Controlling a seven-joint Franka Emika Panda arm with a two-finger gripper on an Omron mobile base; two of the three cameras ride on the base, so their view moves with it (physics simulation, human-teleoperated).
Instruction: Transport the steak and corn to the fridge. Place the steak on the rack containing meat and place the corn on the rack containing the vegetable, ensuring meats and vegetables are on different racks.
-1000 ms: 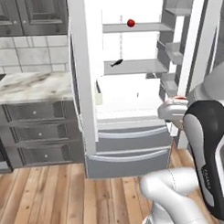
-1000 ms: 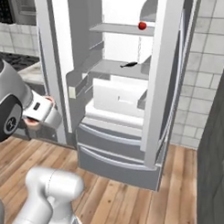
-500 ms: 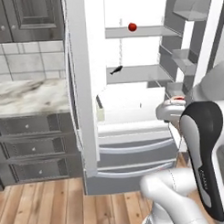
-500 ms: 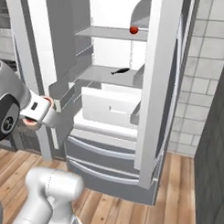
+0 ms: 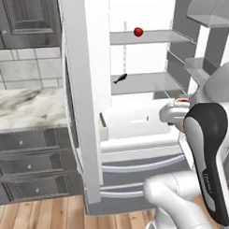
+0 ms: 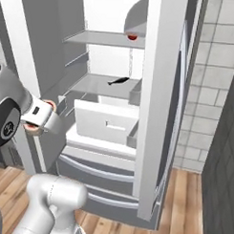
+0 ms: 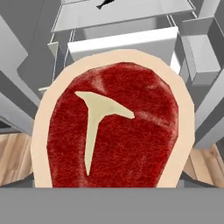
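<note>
Steak [image 7: 116, 127] held at the open fridge [image 5: 88, 112], ready for shelving.
The gripper [image 5: 178, 106] grasps the steak in front of the white drawer [image 6: 106, 123]. Beyond, 1 shelf [image 5: 143, 82] carries a small dark item [image 5: 120, 79], likely the meat; the vegetable [image 5: 138, 31] sits above. Lift level, clear the drawer, then reach onto that middle shelf.

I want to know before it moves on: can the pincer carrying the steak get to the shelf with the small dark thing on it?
Probably yes. The fridge stands open, the shelf is bare beside the dark thing, and nothing blocks the steak.
</note>
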